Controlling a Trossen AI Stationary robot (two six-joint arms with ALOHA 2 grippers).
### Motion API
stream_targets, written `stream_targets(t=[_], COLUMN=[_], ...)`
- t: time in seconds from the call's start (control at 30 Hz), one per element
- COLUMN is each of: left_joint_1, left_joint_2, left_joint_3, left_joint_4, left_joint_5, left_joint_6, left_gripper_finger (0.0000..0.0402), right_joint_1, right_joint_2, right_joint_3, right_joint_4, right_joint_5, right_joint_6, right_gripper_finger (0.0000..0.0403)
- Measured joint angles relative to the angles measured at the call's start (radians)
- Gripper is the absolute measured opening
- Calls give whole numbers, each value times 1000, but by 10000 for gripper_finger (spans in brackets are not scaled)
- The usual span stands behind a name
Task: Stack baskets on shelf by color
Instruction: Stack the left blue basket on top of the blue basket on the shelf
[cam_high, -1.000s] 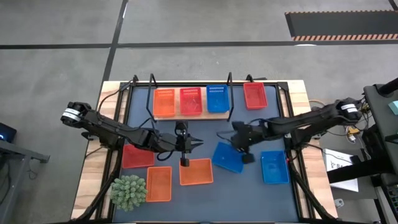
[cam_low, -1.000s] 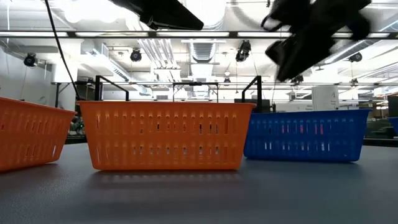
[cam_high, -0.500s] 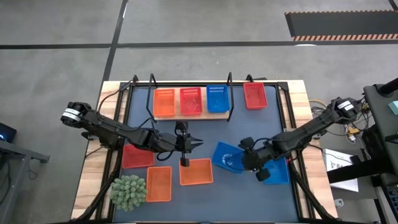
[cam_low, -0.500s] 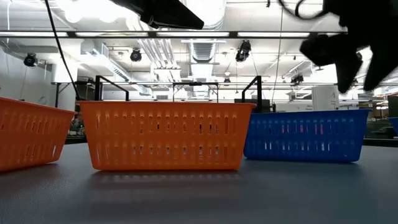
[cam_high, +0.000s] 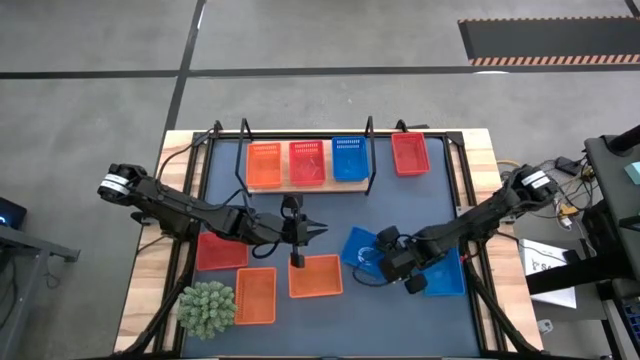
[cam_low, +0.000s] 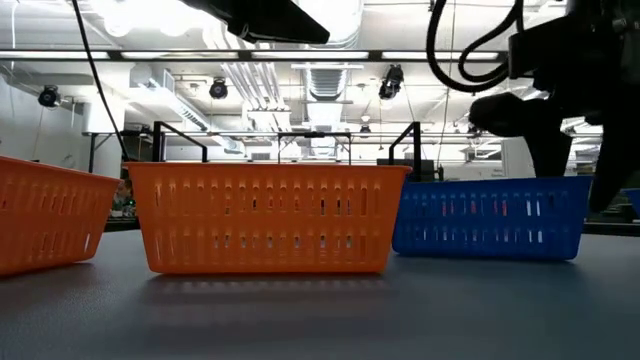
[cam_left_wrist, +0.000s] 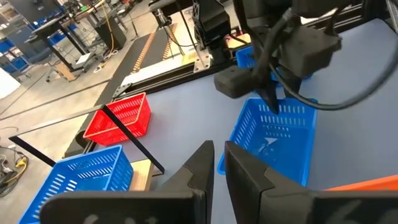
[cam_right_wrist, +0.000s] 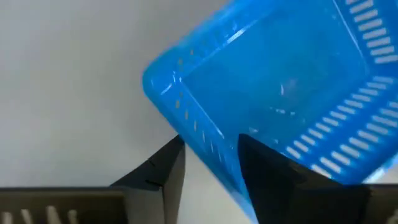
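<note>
**Right arm at the loose blue basket, grasp not yet closed**

Dark-blue mat (cam_high: 400, 320) covers most of the wooden counter (cam_high: 145, 275), and on the high view the shelf (cam_high: 300, 186) sits at 12 o'clock. It already carries one orange basket (cam_high: 264, 165), one red basket (cam_high: 307, 163) and one shelved blue basket (cam_high: 349, 158), side by side.

I judge the step in hand to be the pickup of another blue one. The right gripper (cam_high: 384, 264) is down at about 4 o'clock from the mat's middle, at the tilted blue basket (cam_high: 358, 248). On the right wrist view its jaws are spread astride that basket's near wall, one finger outside and one inside, with no pinch made that I can see. The low view shows the basket sitting flat on the mat.

The left gripper (cam_high: 308, 230) hovers near the middle of the mat, just at 6 o'clock of the shelf. Its jaws are pressed nearly together and hold nothing.

Next I would close on the wall, lift straight up, carry toward 12 o'clock and nest the basket into the shelved blue one. A thin mesh wall may flex or let the basket swing, so I would go slowly.

Room is tight. A second blue basket (cam_high: 446, 275) lies just at 3 o'clock of the gripper, partly under the arm. The front orange basket (cam_high: 315, 277) sits near at 9 o'clock. The shelf's upright black loops stand along the way, and the idle left arm is close to the path. A stray red basket (cam_high: 410, 153) sits just at 3 o'clock of the shelf.
</note>
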Motion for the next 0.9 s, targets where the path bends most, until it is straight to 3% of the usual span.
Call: stream_targets(t=[0.33,0.63,0.9], left_joint_1=[0,0,-2], left_joint_2=[-5,-93,-244], left_joint_3=[5,1,0], left_joint_4=[0,-3,-5], left_joint_5=[-11,-180,-216], left_joint_6=[89,153,193], left_gripper_finger=[22,22,22], right_joint_1=[0,0,-38], right_joint_2=[109,115,120], right_joint_3=[117,299,500], right_joint_4=[-17,-166,-252], right_joint_5=[-40,-13,181], right_joint_6=[-63,80,111], right_gripper_finger=[17,9,9])
